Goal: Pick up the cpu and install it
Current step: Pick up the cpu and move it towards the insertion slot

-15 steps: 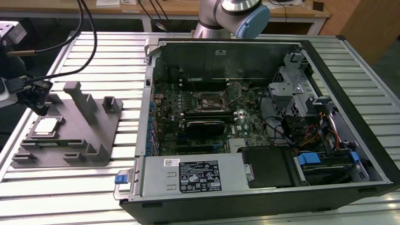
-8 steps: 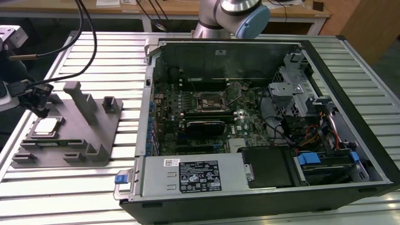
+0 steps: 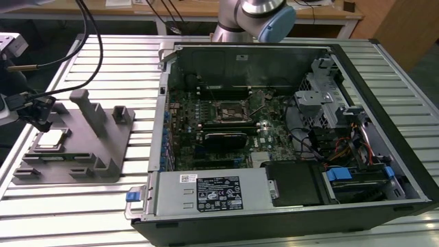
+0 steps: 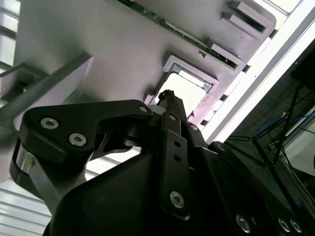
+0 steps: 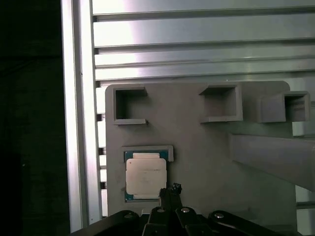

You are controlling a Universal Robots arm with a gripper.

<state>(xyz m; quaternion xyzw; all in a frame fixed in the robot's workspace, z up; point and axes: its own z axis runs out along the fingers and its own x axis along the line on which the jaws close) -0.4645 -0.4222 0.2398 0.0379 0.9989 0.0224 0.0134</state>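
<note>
The small, flat, square cpu with a silvery-white metal top point(image 3: 51, 139) is lying in a shallow recess of the grey plastic fixture plate point(image 3: 103, 149). The plate is sitting on the slatted aluminium bench point(image 3: 123, 56) at the exterior view's left. The black gripper point(image 3: 42, 121) is pointing down just beside the chip's edge, gripping nothing. It is closed. The silver arm with a blue joint cap point(image 3: 264, 15) is rising behind the open black computer case point(image 3: 240, 62).

Silver arm point(image 3: 230, 28) with a pale blue joint cover point(image 3: 278, 23); its matte black, angular gripper point(image 4: 167, 98) is studded with round silver screws point(image 4: 78, 139).
</note>
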